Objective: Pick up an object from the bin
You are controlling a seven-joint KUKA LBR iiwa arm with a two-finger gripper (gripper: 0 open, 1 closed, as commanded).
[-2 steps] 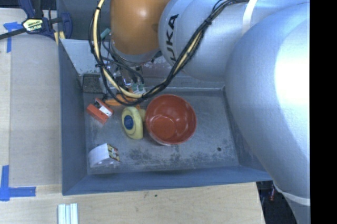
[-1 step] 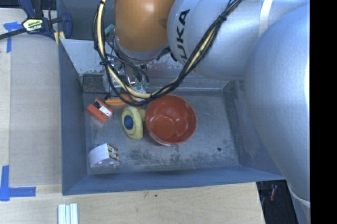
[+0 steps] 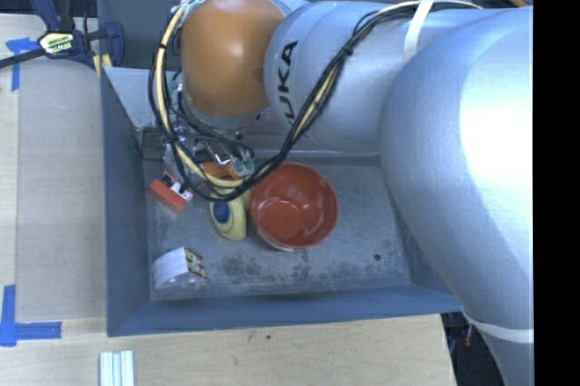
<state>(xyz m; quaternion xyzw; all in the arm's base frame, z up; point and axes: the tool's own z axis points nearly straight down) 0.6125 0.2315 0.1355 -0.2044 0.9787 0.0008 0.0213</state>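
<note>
Camera view shows the hand (image 3: 201, 159) low in the bin's (image 3: 122, 221) left, above an orange block (image 3: 169, 194) and a yellow toy (image 3: 229, 219) by a red bowl (image 3: 294, 207) — clenched or released, one cannot tell — so no pick looks done yet.

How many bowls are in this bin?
1. The red round bowl sits upright mid-floor, beside a small yellow object. The arm covers the back of the grey metal bin, so more may be hidden.
</note>
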